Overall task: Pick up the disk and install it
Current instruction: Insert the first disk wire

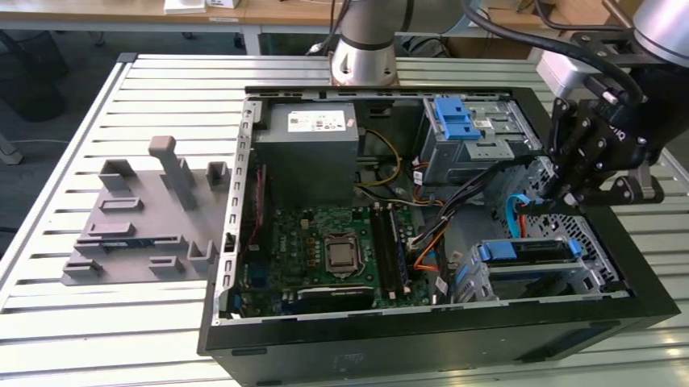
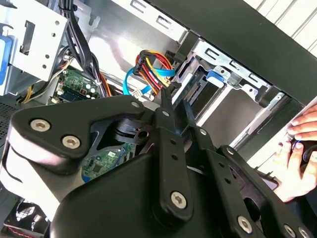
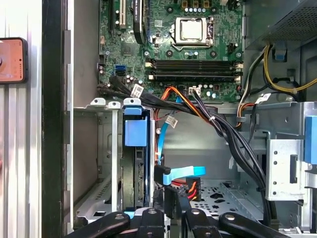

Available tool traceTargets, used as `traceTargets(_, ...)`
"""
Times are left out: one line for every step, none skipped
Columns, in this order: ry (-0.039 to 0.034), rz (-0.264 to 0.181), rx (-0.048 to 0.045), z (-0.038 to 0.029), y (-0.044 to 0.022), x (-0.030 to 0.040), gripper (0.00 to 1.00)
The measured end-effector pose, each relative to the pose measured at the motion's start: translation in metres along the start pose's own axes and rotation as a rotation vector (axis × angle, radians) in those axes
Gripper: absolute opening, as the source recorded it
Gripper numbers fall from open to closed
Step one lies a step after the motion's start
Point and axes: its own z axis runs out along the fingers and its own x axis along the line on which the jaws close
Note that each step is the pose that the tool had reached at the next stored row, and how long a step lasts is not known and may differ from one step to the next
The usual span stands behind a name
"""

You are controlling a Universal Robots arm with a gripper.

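The disk sits in the lower drive cage of the open computer case, at the exterior view's right; its bright blue carrier shows. In the first wrist view the disk stands edge-on in the cage slot, blue tab outward. My gripper hangs just above the cage, over the case's right side, apart from the disk. In both wrist views the gripper has its two dark fingers close together with nothing between them, pointing at the blue and orange cables beside the cage.
The case holds a grey power-supply box, a green motherboard and an upper bay with a blue bracket. Black cable bundles cross beside the cage. A grey fixture lies at the exterior view's left. A person's hand is outside the case wall.
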Motion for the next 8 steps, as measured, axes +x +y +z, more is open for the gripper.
traceTargets(0.0001, 0.0, 0.0, 0.0007, 0.0, -0.0002, 0.25)
traceTargets(0.0001, 0.0, 0.0, 0.0016, 0.0, -0.0002, 0.25)
traceTargets(0.0004, 0.0, 0.0001, 0.0026, 0.0, -0.0002, 0.25)
traceTargets(0.0011, 0.0, 0.0003, 0.0035, 0.0, -0.0002, 0.25)
traceTargets(0.0015, 0.0, 0.0003, 0.0046, 0.0, -0.0002, 0.25)
traceTargets(0.0015, 0.0, 0.0004, 0.0054, 0.0, -0.0002, 0.25)
traceTargets(0.0017, 0.0, 0.0004, 0.0061, 0.0, -0.0003, 0.25)
traceTargets(0.0017, 0.0, 0.0004, 0.0065, 0.0, -0.0003, 0.25)
